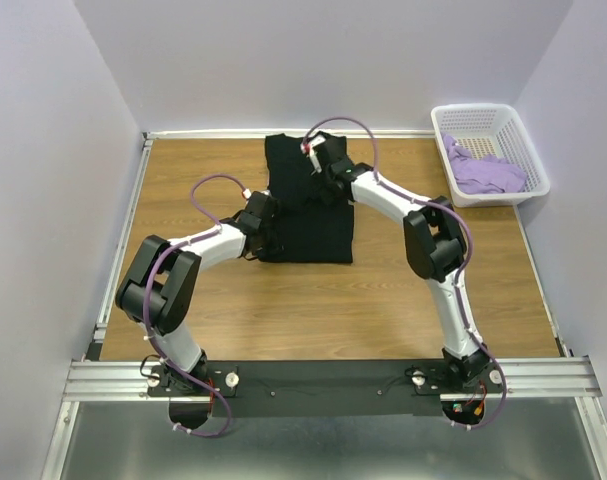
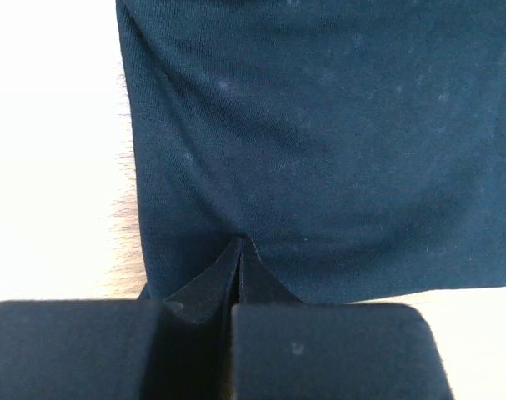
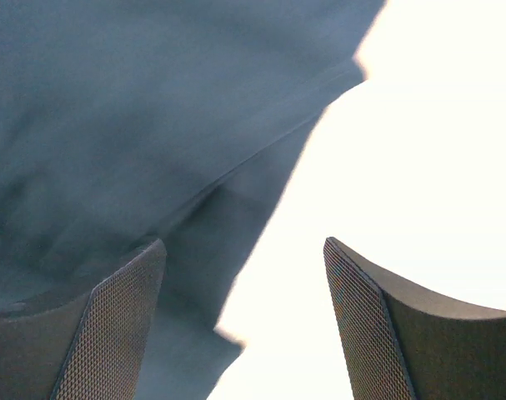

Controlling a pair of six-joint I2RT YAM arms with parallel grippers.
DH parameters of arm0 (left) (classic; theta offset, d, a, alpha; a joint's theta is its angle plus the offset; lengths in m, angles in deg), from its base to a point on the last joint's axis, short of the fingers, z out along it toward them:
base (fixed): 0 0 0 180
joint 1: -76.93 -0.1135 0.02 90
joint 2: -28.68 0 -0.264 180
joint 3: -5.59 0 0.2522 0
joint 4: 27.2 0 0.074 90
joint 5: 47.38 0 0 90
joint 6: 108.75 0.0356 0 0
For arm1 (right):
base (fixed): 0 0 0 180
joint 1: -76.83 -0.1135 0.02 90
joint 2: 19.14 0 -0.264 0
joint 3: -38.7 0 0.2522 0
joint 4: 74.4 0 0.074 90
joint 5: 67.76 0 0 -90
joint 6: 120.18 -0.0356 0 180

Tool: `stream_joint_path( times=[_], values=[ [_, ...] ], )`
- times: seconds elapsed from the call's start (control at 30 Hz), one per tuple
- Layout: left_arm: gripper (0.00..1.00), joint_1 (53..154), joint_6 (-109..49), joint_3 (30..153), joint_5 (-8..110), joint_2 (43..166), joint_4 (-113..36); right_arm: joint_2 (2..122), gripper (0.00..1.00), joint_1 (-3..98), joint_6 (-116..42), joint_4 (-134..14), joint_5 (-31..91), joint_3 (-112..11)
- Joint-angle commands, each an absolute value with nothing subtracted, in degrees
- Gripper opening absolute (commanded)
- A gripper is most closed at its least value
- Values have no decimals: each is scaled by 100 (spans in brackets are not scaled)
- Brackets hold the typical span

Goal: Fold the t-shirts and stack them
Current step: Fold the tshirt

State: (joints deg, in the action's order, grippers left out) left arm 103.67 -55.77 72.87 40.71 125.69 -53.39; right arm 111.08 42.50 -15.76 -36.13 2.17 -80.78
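Lying in the basket [image 1: 483, 108]: lavender t-shirt [image 1: 488, 172]; left pincer [image 2: 240, 254] clamps black t-shirt [image 2: 319, 125], right pincer [image 3: 242, 246] spread apart.

no readable text, no labels, no brands, no numbers anywhere

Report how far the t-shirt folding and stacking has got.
Done: the black t-shirt lies spread on the table, seemingly narrowed to a rough rectangle. In hand: the left pincer is shut on its near-left edge; the right pincer hangs open over its far part. Left: finishing that fold, then the lavender t-shirt, crumpled in the white basket; nothing is stacked.
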Motion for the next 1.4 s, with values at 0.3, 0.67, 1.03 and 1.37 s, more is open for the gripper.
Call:
stream_joint_path(
  times=[0.3,0.67,1.03,1.37],
  values=[
    [5,10523,-5698,6629,4974,11632,-5652,9798,81,4756,-3200,-3946,1508,-7555],
    [8,10277,-5594,7180,4693,11637,-5494,8572,78,4774,-4327,-4394,3524,-5392],
    [8,9786,-5189,8981,3903,13484,-5950,8264,78,4782,-4442,-4702,3692,-4749],
    [8,9275,-4785,10739,3717,14689,-6250,8343,78,4835,-4477,-4816,3753,-4661]
  ],
)
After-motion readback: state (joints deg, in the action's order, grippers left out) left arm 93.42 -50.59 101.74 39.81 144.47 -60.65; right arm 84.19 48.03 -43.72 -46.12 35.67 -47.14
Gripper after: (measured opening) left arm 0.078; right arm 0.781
